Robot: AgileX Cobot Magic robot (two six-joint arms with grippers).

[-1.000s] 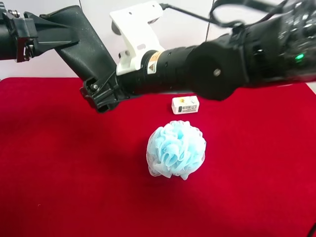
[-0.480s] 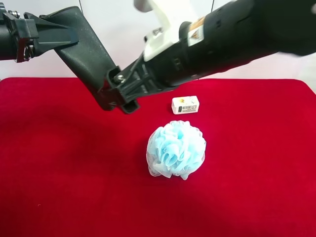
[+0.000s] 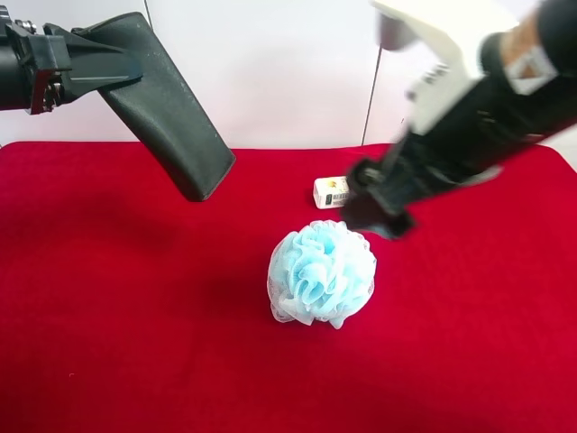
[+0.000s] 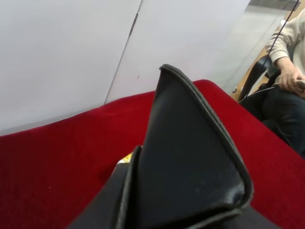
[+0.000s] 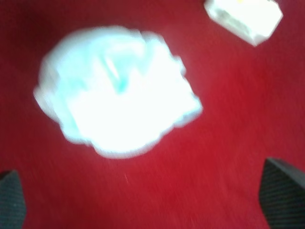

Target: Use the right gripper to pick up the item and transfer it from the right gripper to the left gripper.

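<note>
The item [image 3: 171, 117], a flat dark grey-black case, hangs tilted above the red cloth, held at its upper end by my left gripper [image 3: 50, 68], which belongs to the arm at the exterior high view's left. The case fills the left wrist view [image 4: 190, 167] and hides the fingers there. My right gripper [image 3: 374, 207] is blurred, clear of the case, well above the cloth, just right of the white box in the exterior high view. In the right wrist view the right gripper [image 5: 145, 200] is open and empty, with only its fingertips [image 5: 281, 191] showing at the corners.
A light-blue mesh pouf [image 3: 321, 273] sits mid-cloth and also shows in the right wrist view [image 5: 114, 90]. A small white-and-yellow box [image 3: 333, 192] lies just behind it, seen too in the right wrist view [image 5: 244, 16]. The red cloth [image 3: 108, 316] covers the table. A seated person [image 4: 286, 86] is beyond its edge.
My right gripper has let go of the case's lower end and swung away to the right toward the box and pouf. The case stays in my left gripper, unmoved.
</note>
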